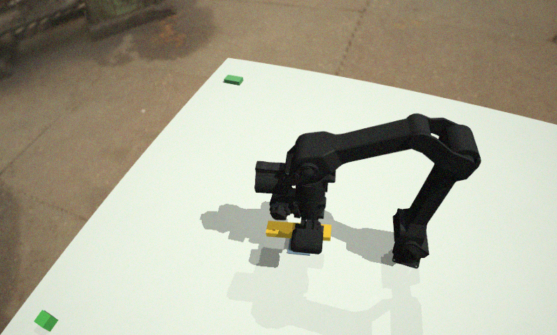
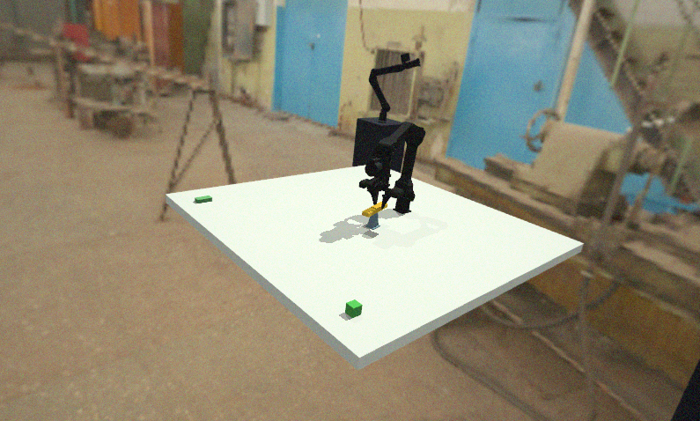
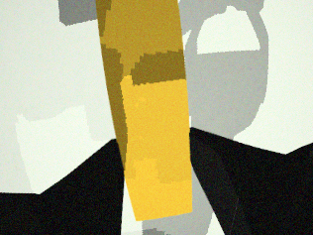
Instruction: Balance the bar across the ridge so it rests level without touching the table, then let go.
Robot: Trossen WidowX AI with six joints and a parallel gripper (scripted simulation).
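one yellow bar [image 1: 280,228] [image 2: 372,210] [image 3: 156,108] lies between the fingers of the gripper [image 1: 300,229] [image 2: 379,205] [image 3: 153,141], which is closed on it. the bar is held above the white table [image 1: 168,179] [image 2: 290,251] [image 3: 292,98], over the blue-grey ridge [image 1: 298,251] [image 2: 373,220]. in the top view the bar runs from left to right, with an end showing on each side of the black finger assembly; much of the ridge is hidden there. in the exterior view the ridge stands upright directly beneath the bar, and its wider foot meets the table. whether the bar touches the crest, or is exactly level, cannot be told at this scale. in the wrist view the black fingers flank the bar, one at left and one at right, and patches of shadow cross its upper face. the black arm [image 1: 376,139] [image 2: 412,149] arches over from its base, at right of the ridge in the top view. two green blocks lie well apart from the bar: in the exterior view, a flat green block [image 1: 232,80] [image 2: 202,199] near the left corner, and a green cube [image 1: 45,320] [image 2: 353,308] toward the near corner. grey shadows of the arm spread across the table around the ridge.
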